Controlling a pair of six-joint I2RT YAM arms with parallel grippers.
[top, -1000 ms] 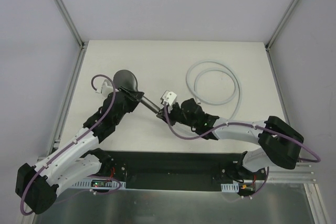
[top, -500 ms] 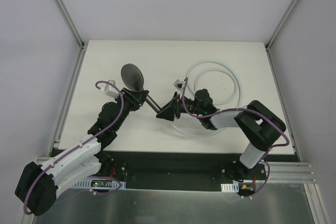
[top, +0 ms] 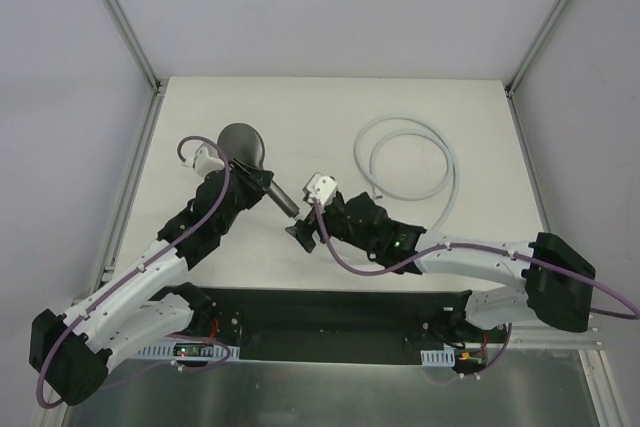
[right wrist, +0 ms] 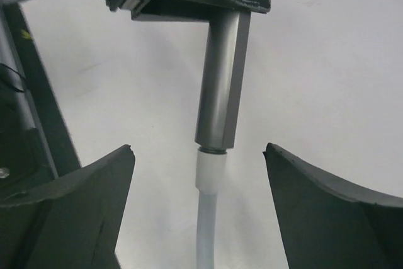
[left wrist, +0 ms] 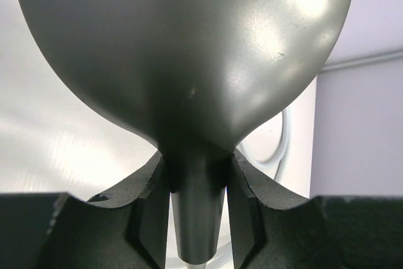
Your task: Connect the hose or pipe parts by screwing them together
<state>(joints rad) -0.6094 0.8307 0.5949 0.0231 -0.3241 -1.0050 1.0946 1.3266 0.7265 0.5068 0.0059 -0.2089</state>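
Note:
The dark grey shower head (top: 243, 144) is held above the table, its straight handle (top: 281, 197) pointing toward the right arm. My left gripper (top: 262, 185) is shut on that handle; in the left wrist view the handle (left wrist: 197, 212) sits clamped between the fingers (left wrist: 146, 209) below the round head (left wrist: 182, 48). In the right wrist view the white fitting (right wrist: 208, 169) of the pale hose (right wrist: 206, 231) sits against the handle's end (right wrist: 220, 86). My right gripper (right wrist: 198, 150) stands open around the joint without touching it. The hose coil (top: 449, 159) lies at the back right.
A white block (top: 319, 186) on the right wrist sits close to the handle's end. Purple cables (top: 345, 259) loop along both arms. Aluminium frame rails (top: 128, 197) border the white table on both sides, and the dark base strip (top: 320, 312) runs along the near edge.
My right gripper has opened and let go of the hose fitting. The right arm swung up toward the coil, then came back below the handle. The left gripper kept its hold.

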